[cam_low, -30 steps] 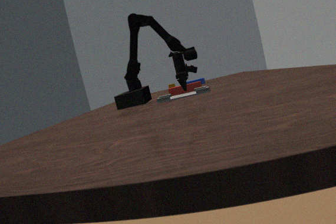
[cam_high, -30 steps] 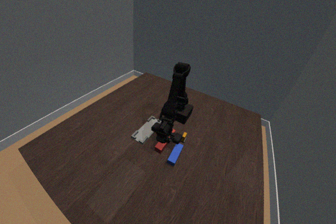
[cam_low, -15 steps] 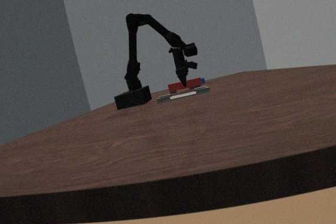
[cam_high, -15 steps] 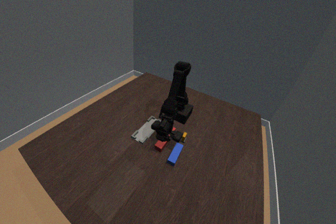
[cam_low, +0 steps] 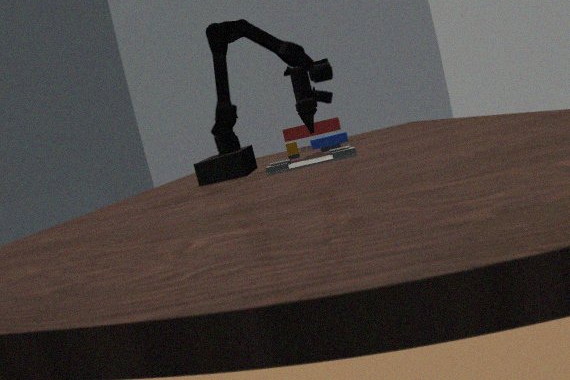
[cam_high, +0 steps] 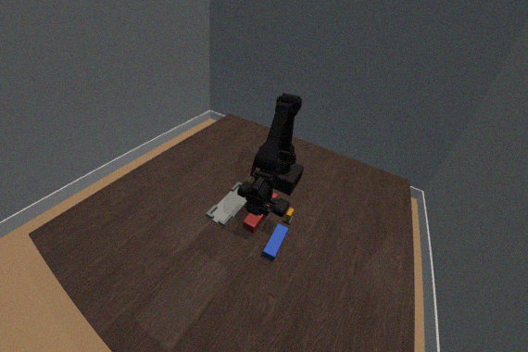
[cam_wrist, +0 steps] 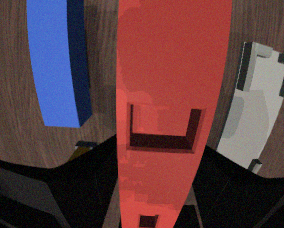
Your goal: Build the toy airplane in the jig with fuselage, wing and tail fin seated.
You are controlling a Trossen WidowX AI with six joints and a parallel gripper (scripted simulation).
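The red fuselage [cam_high: 254, 222] [cam_low: 325, 126] [cam_wrist: 165, 60] is off the table, its sockets facing up in the wrist view. My gripper [cam_low: 312, 130] [cam_wrist: 155, 138] is shut on it, one finger on each long side, near the larger socket. The pale grey cradle [cam_high: 227, 207] [cam_low: 312, 161] [cam_wrist: 255, 115] lies empty beside the fuselage, to its right in the wrist view. The blue wing [cam_high: 275, 241] [cam_low: 330, 141] [cam_wrist: 55, 60] is on the other side; its tab is hidden. The yellow tail fin [cam_high: 289, 213] [cam_low: 292, 149] [cam_wrist: 81, 152] stands near the wing's end, mostly hidden by a finger in the wrist view.
The arm's base [cam_high: 289, 178] [cam_low: 225, 166] stands on the dark wooden table [cam_high: 185, 263] [cam_low: 250, 234], behind the parts in the top view. Small dark supports show under the wing and tail fin in the exterior view. Walls stand beyond the table.
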